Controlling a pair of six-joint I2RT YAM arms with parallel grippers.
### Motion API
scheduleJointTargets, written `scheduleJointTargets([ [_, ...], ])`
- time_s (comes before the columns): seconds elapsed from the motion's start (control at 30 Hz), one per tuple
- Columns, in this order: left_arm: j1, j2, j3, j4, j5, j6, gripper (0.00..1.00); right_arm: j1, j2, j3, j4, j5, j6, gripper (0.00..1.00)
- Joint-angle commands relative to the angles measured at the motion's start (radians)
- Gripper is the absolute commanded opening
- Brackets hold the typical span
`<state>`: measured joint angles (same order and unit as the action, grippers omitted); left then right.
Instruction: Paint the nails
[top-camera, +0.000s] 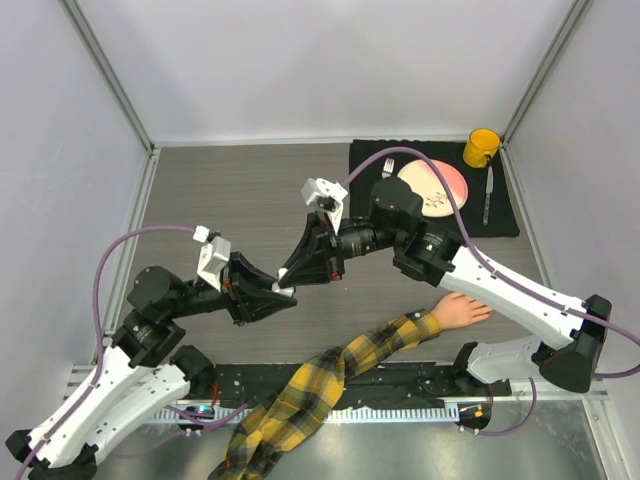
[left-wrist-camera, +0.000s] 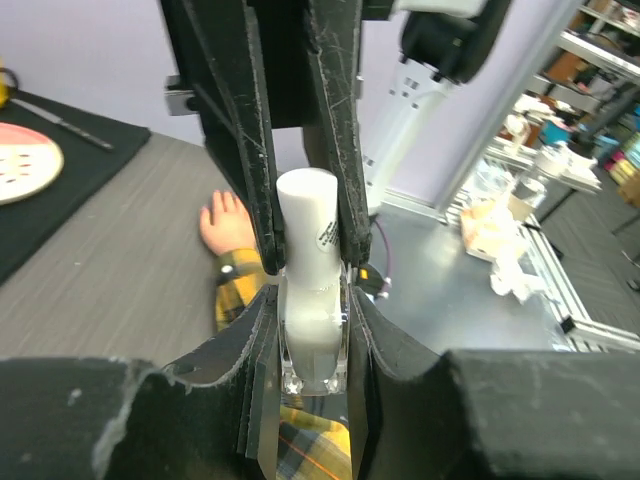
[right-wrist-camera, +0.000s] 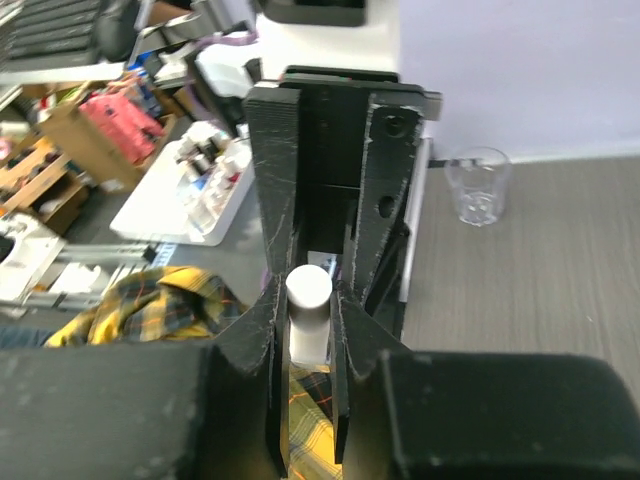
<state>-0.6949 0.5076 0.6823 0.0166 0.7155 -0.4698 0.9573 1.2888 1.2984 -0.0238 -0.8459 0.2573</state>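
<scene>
A small clear bottle (left-wrist-camera: 313, 345) with a white cap (left-wrist-camera: 308, 215) is held in the air between both grippers. My left gripper (top-camera: 278, 296) is shut on the bottle's clear body. My right gripper (top-camera: 291, 272) is shut on the white cap (right-wrist-camera: 308, 290), facing the left one tip to tip. The peach mannequin hand (top-camera: 462, 311) lies on the table at the near right in its yellow-and-black plaid sleeve (top-camera: 372, 349), partly under my right arm. Its nails are too small to make out. The hand also shows in the left wrist view (left-wrist-camera: 225, 222).
A black mat (top-camera: 372, 160) at the back right holds a pink plate (top-camera: 440, 185), a fork (top-camera: 387, 167), a knife (top-camera: 488, 192) and a yellow mug (top-camera: 481, 147). A clear cup (right-wrist-camera: 478, 186) stands on the table. The sleeve trails off the near edge.
</scene>
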Motion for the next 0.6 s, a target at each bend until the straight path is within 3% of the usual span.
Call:
scheduleJointTargets([
  [0.0, -0.018, -0.024, 0.019, 0.109, 0.122, 0.032, 0.00, 0.011, -0.005, -0.028, 0.047, -0.080, 0.002, 0.00],
  [0.07, -0.018, -0.027, 0.042, 0.074, 0.067, 0.063, 0.00, 0.011, -0.016, -0.028, 0.032, -0.019, 0.002, 0.07],
  [0.17, -0.018, -0.018, 0.086, -0.050, -0.019, 0.151, 0.00, 0.009, -0.037, -0.013, -0.028, 0.140, 0.008, 0.39],
  [0.27, -0.017, -0.012, 0.117, -0.148, -0.137, 0.215, 0.00, 0.009, -0.063, 0.010, -0.099, 0.339, 0.019, 0.57],
  [0.4, -0.018, -0.014, 0.134, -0.230, -0.292, 0.269, 0.00, 0.020, -0.101, 0.033, -0.162, 0.540, 0.066, 0.68],
  [0.57, -0.018, -0.024, 0.120, -0.264, -0.497, 0.280, 0.00, 0.052, -0.126, 0.030, -0.163, 0.718, 0.158, 0.71],
])
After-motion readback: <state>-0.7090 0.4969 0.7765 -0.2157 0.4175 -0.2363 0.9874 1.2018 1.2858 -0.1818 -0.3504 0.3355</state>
